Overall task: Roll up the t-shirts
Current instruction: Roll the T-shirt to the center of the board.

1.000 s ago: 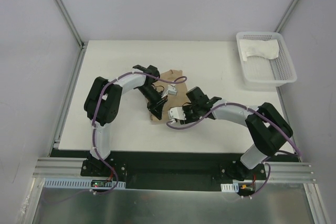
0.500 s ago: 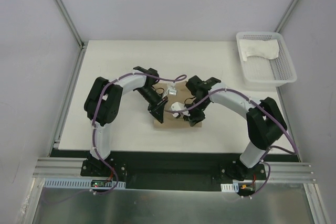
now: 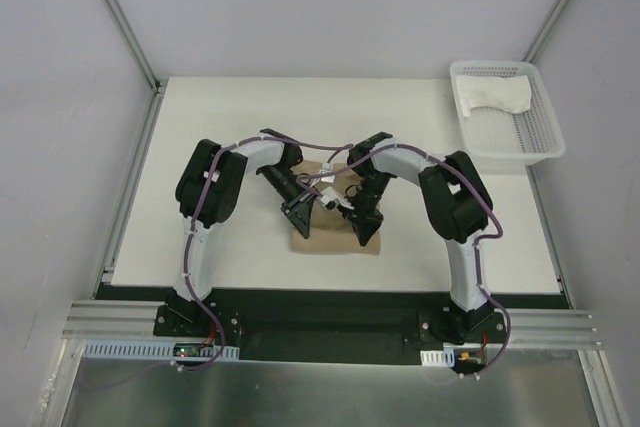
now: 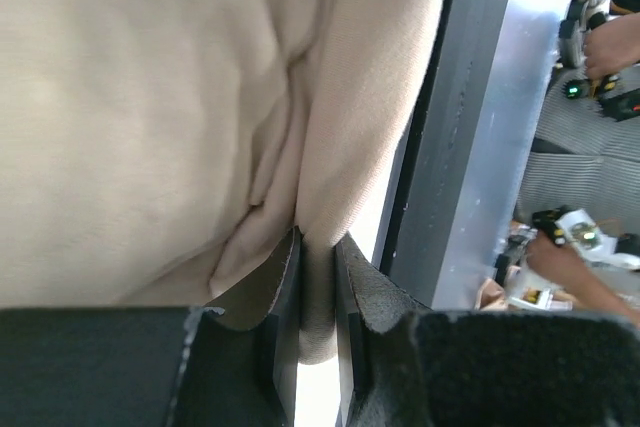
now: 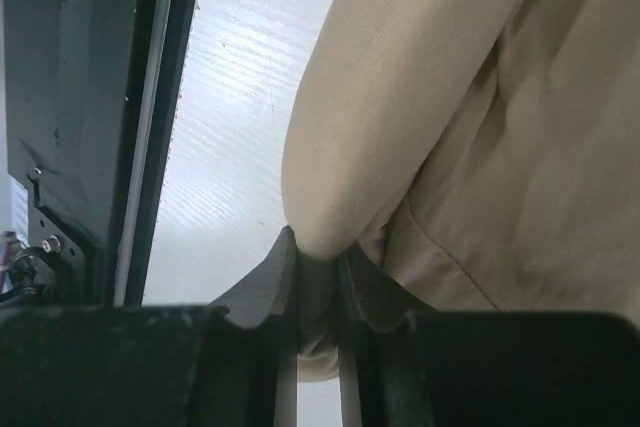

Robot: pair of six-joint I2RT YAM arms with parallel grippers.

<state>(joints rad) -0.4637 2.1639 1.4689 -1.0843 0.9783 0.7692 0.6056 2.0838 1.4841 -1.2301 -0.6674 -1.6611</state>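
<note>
Two t-shirts are seen from the overhead camera. One, the tan t-shirt (image 3: 335, 237), is laid near the middle of the white table (image 3: 230, 117), gathered into a compact block between the two arms. Its left side is gripped by the left gripper (image 4: 318, 252), whose jaws are pressed together on a thin fold of the tan cloth, as is shown in the left wrist view; the cloth is bunched in soft creases above the fingers. Its right side is pinched in the same manner by the right gripper (image 5: 318, 257), whose jaws are clamped on a rounded fold of the same cloth, with bare table seen to the left of it in the right wrist view. Both grippers are lowered onto the garment, near each other, with the arms bent inward from either side. The white t-shirt (image 3: 495, 95) is found well apart from them, lying crumpled inside the white mesh basket (image 3: 512, 155) at the far right corner of the table.
</note>
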